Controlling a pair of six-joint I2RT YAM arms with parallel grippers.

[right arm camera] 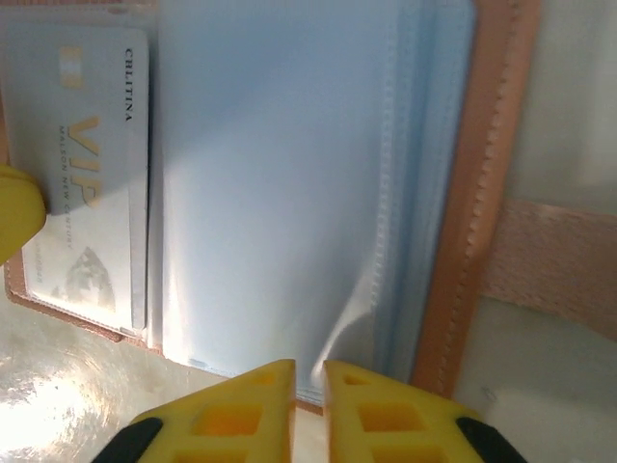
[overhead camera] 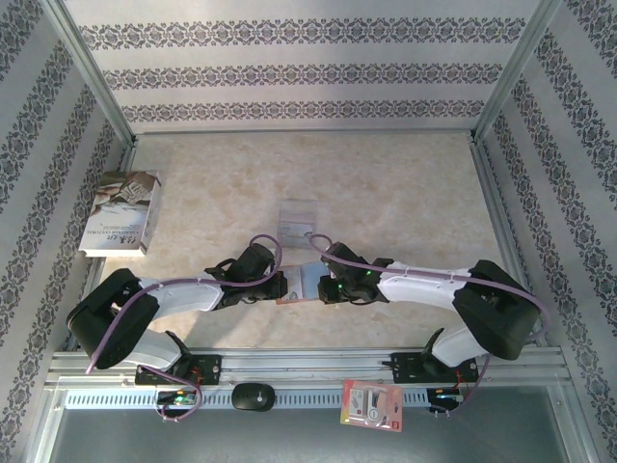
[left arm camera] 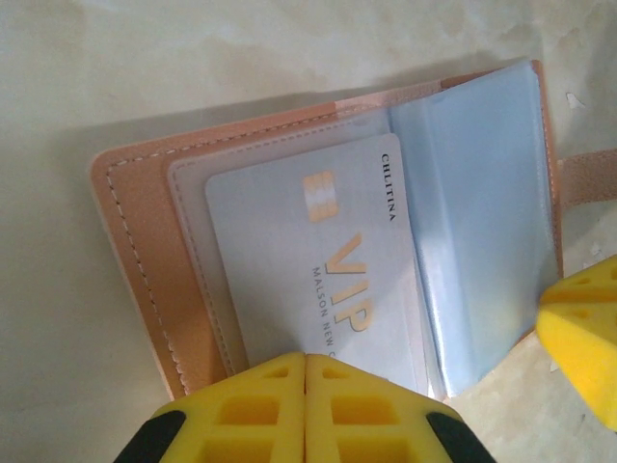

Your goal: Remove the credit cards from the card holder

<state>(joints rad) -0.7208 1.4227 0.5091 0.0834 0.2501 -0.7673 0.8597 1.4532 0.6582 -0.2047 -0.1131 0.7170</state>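
Matt leather card holder [left arm camera: 130, 241], glossy plastic sleeves [right arm camera: 270, 193]

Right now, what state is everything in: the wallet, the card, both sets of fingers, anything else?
card holder: open, lying flat.
VIP card: tucked in its clear pocket, not out yet.
clear sleeves: look empty, stacked beside the card.
left fingers: shut, over the card's near edge.
right fingers: nearly shut at the sleeves' edge; grip unclear.
book: closed, lying flat.

Left arm [overhead camera: 183, 289] and right arm [overhead camera: 424, 282] hem the card holder [overhead camera: 292, 285]; a sleeve [overhead camera: 297, 212], probably, dots open table [overhead camera: 405, 183] beyond.
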